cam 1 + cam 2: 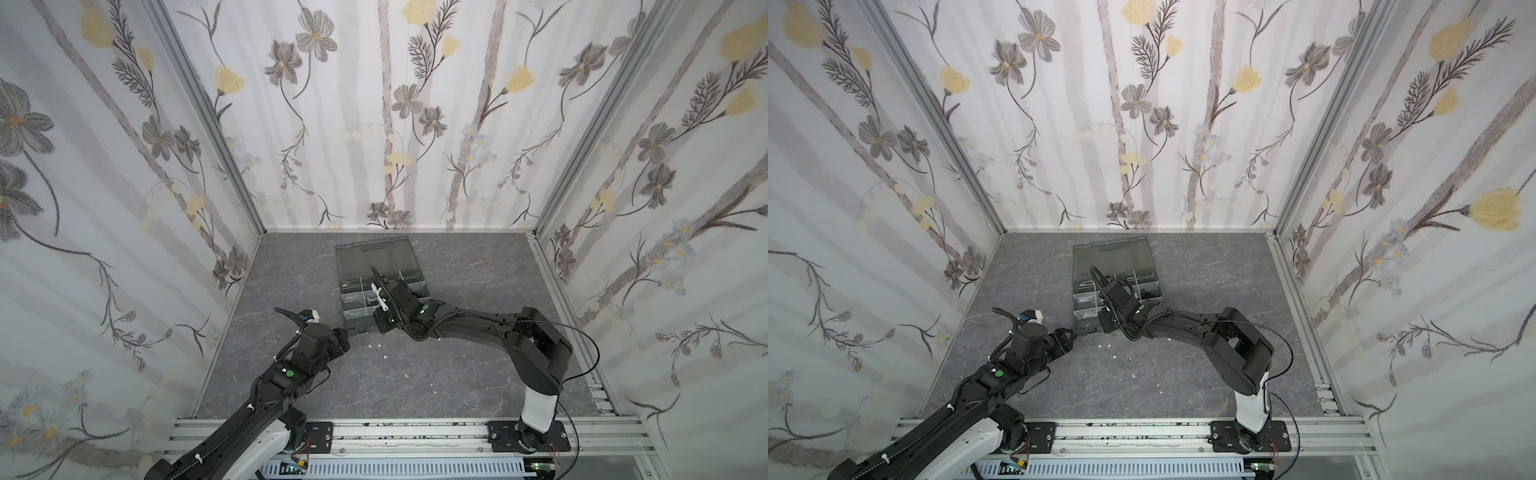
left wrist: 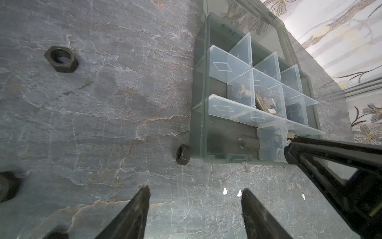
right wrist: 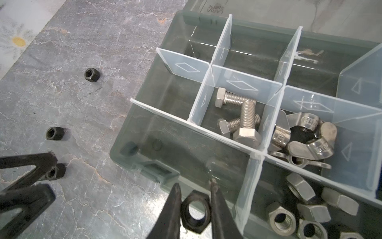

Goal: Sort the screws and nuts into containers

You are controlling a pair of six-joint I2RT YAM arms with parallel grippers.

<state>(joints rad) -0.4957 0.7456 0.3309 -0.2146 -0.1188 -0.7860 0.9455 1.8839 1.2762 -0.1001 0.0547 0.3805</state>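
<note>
In both top views the box (image 1: 376, 255) sits at the centre of the frame on the grey tabletop (image 1: 436, 374), its lid laid open toward the upper edge. My right arm comes in from the right and ends over the lower part of the box. My left arm comes up from the lower left and stops just off the box's lower left corner.

On the right wrist camera I see my right claw (image 3: 194, 183) closed on a black nut (image 3: 195, 213), one finger pressed against each side of it. The nut hangs at the front wall of the box, by the corner cell (image 3: 175, 144). I cannot tell whether it is over the cell or over the rim. Other cells hold silver bolts (image 3: 237, 115), wing nuts (image 3: 310, 144) and silver nuts (image 3: 299, 207).

My left claw (image 2: 196, 189) stands wide open with nothing between its fingers, low over the tabletop. Loose black nuts (image 3: 54, 133) lie on the tabletop outside the box. Three show on the right wrist camera, one of them close by a finger of the left claw. The left wrist camera shows one just beside the box's corner. A few white flecks (image 1: 378, 345) lie below the box in the top views.
</note>
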